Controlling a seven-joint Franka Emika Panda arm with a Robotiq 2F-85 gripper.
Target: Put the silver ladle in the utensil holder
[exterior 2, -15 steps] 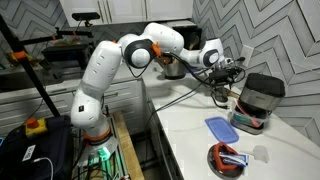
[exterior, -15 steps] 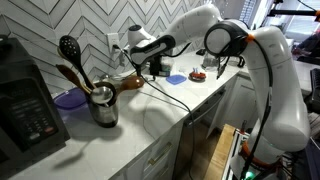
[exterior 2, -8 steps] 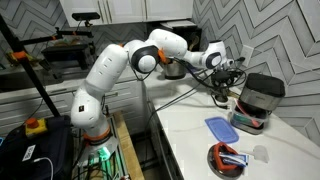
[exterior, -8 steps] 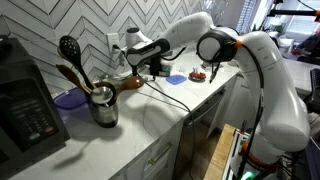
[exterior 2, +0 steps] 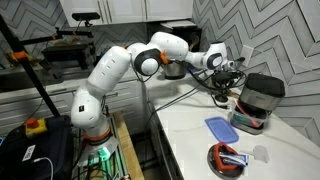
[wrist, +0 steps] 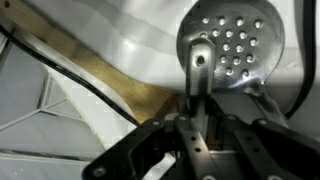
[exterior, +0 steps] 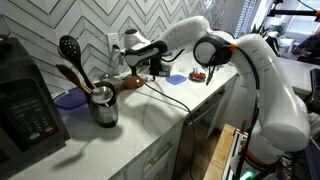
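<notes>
The silver ladle (wrist: 232, 45) fills the top of the wrist view: a shiny round bowl dotted with holes, its slim handle running down to the right, outside my jaws. My gripper (wrist: 196, 118) is shut on another metal handle. In both exterior views the gripper (exterior: 150, 68) (exterior 2: 224, 82) hangs low over the back of the counter, and the ladle itself is too small to make out there. The utensil holder (exterior: 104, 105), a short steel cup, stands apart from the gripper on the counter, with a black slotted spoon (exterior: 69, 47) and wooden spoons (exterior: 72, 75) sticking out of it.
A large black appliance (exterior: 25, 100) stands beside the holder. A brown wooden piece (wrist: 110, 80) and black cables (exterior: 170, 95) lie under the gripper. A blue dish (exterior: 176, 77) sits further along. A blue lid (exterior 2: 222, 127) and a bowl (exterior 2: 228, 158) lie near the counter's front.
The jaws have closed from wide open onto another metal handle. The arm's elbow has shifted a little, while the gripper has moved a little down and sideways.
</notes>
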